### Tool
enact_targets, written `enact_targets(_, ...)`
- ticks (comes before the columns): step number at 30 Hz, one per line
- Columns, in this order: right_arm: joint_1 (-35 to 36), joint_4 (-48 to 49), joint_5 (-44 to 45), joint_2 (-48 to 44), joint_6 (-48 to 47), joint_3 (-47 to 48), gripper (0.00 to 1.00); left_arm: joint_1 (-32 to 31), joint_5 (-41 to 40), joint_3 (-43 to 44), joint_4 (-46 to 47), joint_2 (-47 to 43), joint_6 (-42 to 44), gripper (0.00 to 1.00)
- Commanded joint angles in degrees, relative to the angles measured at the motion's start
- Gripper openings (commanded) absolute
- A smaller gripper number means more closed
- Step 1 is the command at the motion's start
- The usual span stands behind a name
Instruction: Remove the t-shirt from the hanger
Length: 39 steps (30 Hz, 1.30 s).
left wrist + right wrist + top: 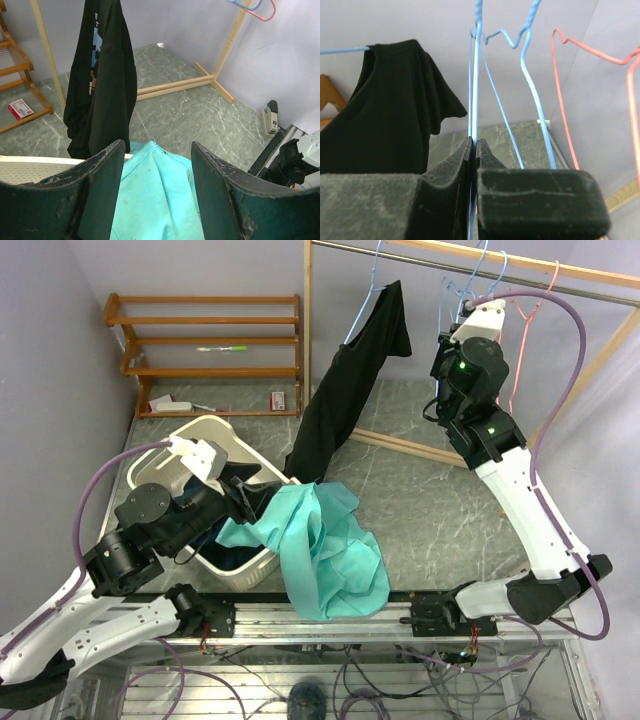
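Observation:
A black t-shirt [350, 390] hangs on a blue hanger [375, 280] at the left end of the rail [420, 254]. It also shows in the left wrist view [102, 75] and the right wrist view [385, 125]. My right gripper [462, 315] is up at the rail, to the right of the shirt. In its wrist view the right gripper [473, 142] is shut on the wire of a bare blue hanger [477, 75]. My left gripper [245, 495] is low by the basket. It is open and empty [157, 150] just above a teal shirt [155, 200].
The teal shirt [330, 550] drapes over the white basket [215, 430] and the table's front edge. A second bare blue hanger [535, 90] and a pink one [525, 330] hang on the rail. A wooden shelf [200, 350] and a red box [278, 400] stand behind.

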Motion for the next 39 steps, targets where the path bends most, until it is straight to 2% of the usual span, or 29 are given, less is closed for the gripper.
enact_targets(1,-1.38,-1.63,-6.58,0.28,4.24,2.54,0.00,-0.11,-0.33,-0.58,0.74,-1.07,-0.71,0.66)
enact_targets(5,-1.42,-8.04,-10.59,0.02,7.75,2.62,0.00,-0.12,0.43,-0.55,0.75,-0.52,-0.90,0.66)
enact_targets(8,-1.38,-11.25,-14.31,-2.59,9.62,0.72,0.33,-0.06,0.99,-0.38,0.66,0.26,-0.90,0.67)
enact_targets(10,-1.38,-12.61,-16.68,-5.14,10.77,-1.08,0.45,-0.11,1.30,-0.30,0.48,0.65,-0.83,0.67)
enact_targets(11,-1.40,-13.50,-18.19,-6.37,11.18,-1.86,0.65,-0.08,1.32,-0.35,0.47,0.82,-0.91,0.67)
enact_targets(12,-1.38,-14.67,-20.00,-7.63,11.74,-2.35,0.81,-0.10,1.29,-0.32,0.47,0.90,-0.95,0.67)
enact_targets(13,-1.38,-16.41,-21.23,-8.78,12.30,-2.83,0.83,-0.11,1.25,-0.43,0.46,0.95,-1.05,0.67)
enact_targets(20,-1.41,-23.60,-36.67,-20.97,16.59,-13.12,0.86,-0.07,0.12,-0.30,-0.17,0.89,-0.68,0.67)
enact_targets(27,-1.37,-22.34,-66.51,-29.59,17.26,-30.30,0.86,-0.05,-4.11,-0.53,-4.67,-1.88,-0.42,0.67)
enact_targets(32,-0.92,-22.68,-71.25,-33.19,17.91,-38.84,0.83,-0.06,-7.85,-2.28,-7.45,-5.52,-1.08,0.68)
enact_targets(39,3.42,-16.46,-75.42,-38.28,25.37,-52.82,0.79,-0.10,-10.42,-3.71,-10.45,-8.30,-2.52,0.67)
